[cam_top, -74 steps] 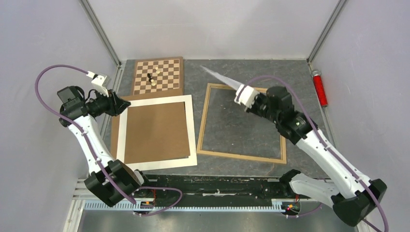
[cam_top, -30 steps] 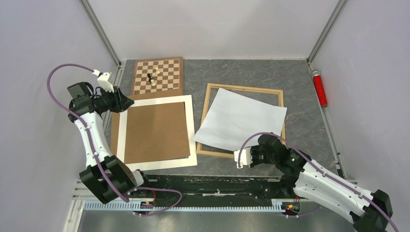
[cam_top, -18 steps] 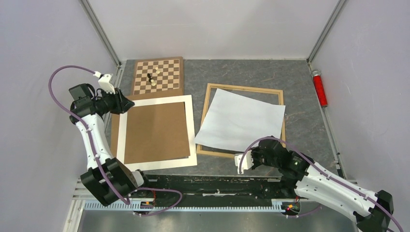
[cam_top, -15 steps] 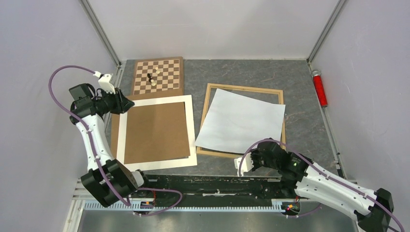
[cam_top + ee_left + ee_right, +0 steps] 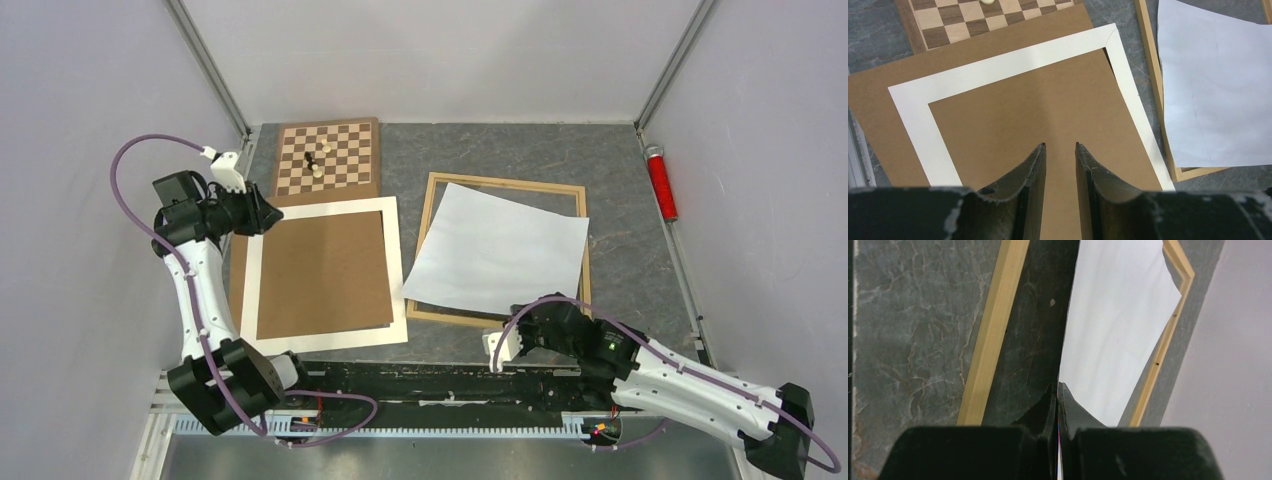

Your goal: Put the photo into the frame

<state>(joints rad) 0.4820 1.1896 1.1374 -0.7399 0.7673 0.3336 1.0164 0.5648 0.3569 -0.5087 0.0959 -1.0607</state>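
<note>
The rectangular photo point(image 5: 495, 250), plain white side up, is held askew over the thin light-wood picture frame point(image 5: 520, 183) at right. The right gripper point(image 5: 1058, 385), fingers shut on the photo's near edge, is hovering by the frame's near rail. The left gripper point(image 5: 1059, 146), fingers slightly apart and empty, is hanging over the flat brown backing board point(image 5: 1048, 110).

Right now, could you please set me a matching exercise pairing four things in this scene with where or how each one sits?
Things:
1. photo
2. chessboard
3. red cylinder
4. right hand

Places or states:
A. lying alone at the far right
B. shut, low at the near side, pointing along the frame
C. far left, with chess pieces on it
D. held by one edge, askew over the frame, white side up

Pairs: 1-D, 2-C, 3-A, 4-B
</note>
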